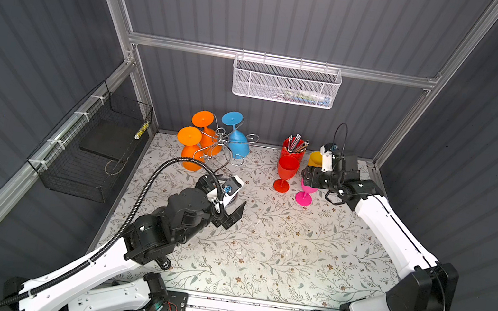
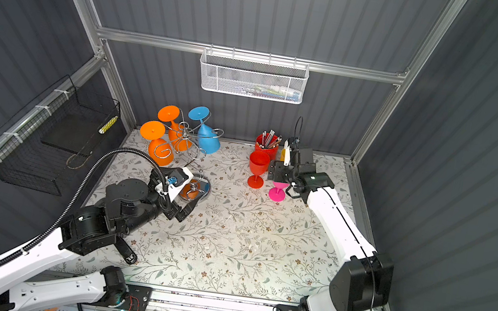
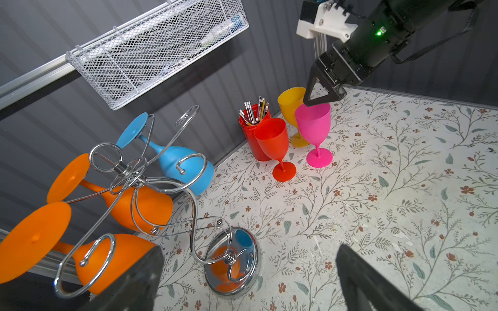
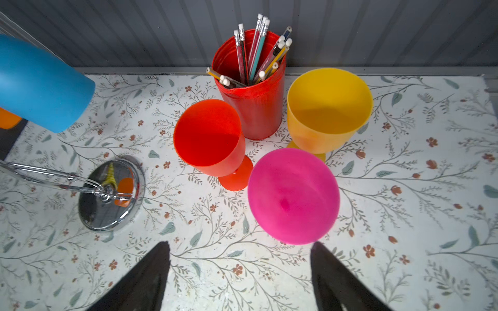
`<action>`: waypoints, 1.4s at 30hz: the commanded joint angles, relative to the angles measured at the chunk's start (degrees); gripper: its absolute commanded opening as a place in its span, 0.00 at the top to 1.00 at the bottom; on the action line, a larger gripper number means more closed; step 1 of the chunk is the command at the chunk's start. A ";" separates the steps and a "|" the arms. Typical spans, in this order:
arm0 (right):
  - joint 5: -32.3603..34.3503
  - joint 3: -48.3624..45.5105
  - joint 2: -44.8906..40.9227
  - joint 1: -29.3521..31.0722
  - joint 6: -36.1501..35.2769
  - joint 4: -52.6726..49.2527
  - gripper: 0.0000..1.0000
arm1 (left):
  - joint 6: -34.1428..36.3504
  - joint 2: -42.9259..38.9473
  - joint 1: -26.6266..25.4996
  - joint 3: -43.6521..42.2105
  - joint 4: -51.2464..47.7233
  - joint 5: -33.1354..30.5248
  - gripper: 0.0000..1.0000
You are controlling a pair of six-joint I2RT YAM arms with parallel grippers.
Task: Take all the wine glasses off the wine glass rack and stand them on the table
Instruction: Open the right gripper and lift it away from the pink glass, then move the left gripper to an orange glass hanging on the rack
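Two orange plastic wine glasses (image 3: pixel 145 207) and a blue one (image 3: pixel 183 169) hang on the shiny wire wine glass rack (image 3: pixel 250 258), not taken off yet. The left fingers (image 3: pixel 361 277) nearby are wide open and empty. A red plastic glass (image 3: pixel 272 137), a pink one (image 3: pixel 314 123) and a yellow one (image 3: pixel 289 103) stand on the tabletop (image 3: pixel 404 215), with the open, empty right fingers (image 4: pixel 331 277) close by the pink one.

Chrome wire wine glass rack (image 3: pixel 131 172) with twisted stem and round mirror base stands upright, two orange plastic glasses (image 3: pixel 159 204) and a blue one (image 3: pixel 194 177) hanging inverted. The pink plastic wine glass (image 3: pixel 314 123) stands upright, well apart from it.
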 commanded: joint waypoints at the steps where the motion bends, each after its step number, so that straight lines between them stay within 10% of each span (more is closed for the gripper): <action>1: -1.08 -2.70 -2.34 0.38 -0.55 6.50 0.12 | -1.75 0.67 0.07 1.72 0.28 -1.00 0.00; 16: -8.23 -8.93 -5.61 0.38 -0.76 25.68 0.01 | -14.03 11.82 0.08 19.85 -7.76 -6.02 0.00; 29: -15.65 -21.64 -13.21 3.28 -0.03 41.56 0.01 | -28.80 22.96 1.46 46.58 -30.79 -24.35 0.00; 42: -16.67 -24.63 -12.62 12.62 -2.91 49.27 0.04 | -34.36 25.02 15.81 48.34 -34.20 -9.85 0.00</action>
